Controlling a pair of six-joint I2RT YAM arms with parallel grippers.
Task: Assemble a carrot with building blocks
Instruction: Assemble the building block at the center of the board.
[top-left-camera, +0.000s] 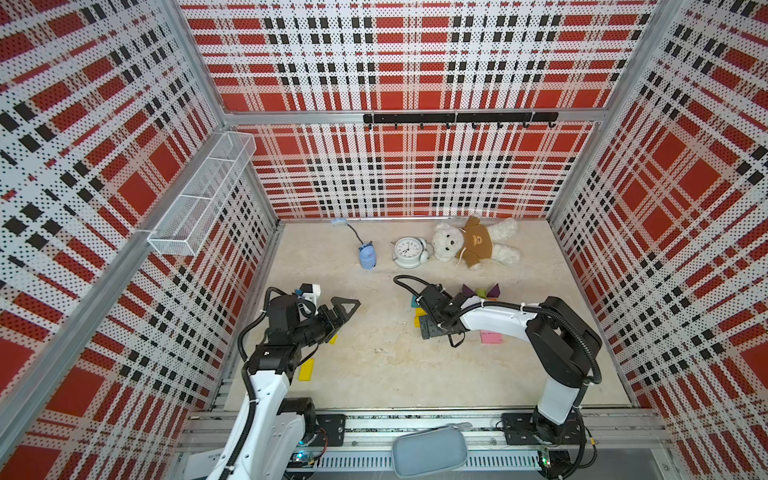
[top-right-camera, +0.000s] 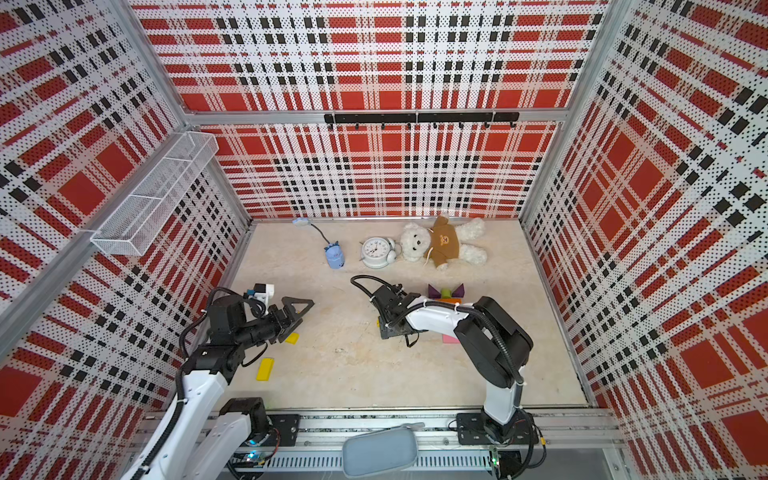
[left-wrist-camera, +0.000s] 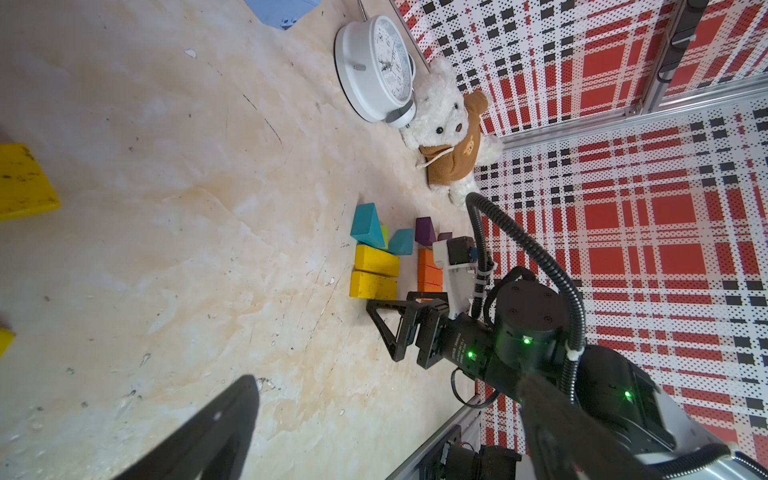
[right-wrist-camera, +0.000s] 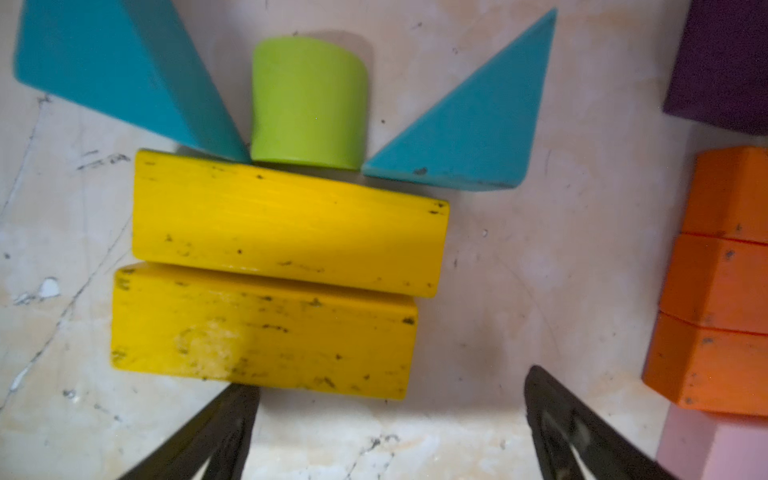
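Observation:
In the right wrist view, two yellow bars (right-wrist-camera: 286, 237) (right-wrist-camera: 262, 332) lie side by side. A lime-green stub (right-wrist-camera: 309, 102) stands between two teal triangles (right-wrist-camera: 120, 66) (right-wrist-camera: 469, 129) at their far edge. My right gripper (right-wrist-camera: 390, 386) hovers open just before the nearer bar, with nothing in it. Stacked orange bars (right-wrist-camera: 719, 282), a purple piece (right-wrist-camera: 723, 62) and a pink bar (right-wrist-camera: 715, 449) lie beside it. My left gripper (top-left-camera: 345, 307) stands open and empty at the left. A loose yellow bar (top-left-camera: 306, 370) and a small yellow piece (top-left-camera: 332, 339) lie below it.
Along the back wall lie a white alarm clock (top-left-camera: 409, 251), a teddy bear (top-left-camera: 473, 245) and a small blue lamp (top-left-camera: 367, 255). A wire basket (top-left-camera: 203, 195) hangs on the left wall. A grey pouch (top-left-camera: 430, 451) sits on the front rail.

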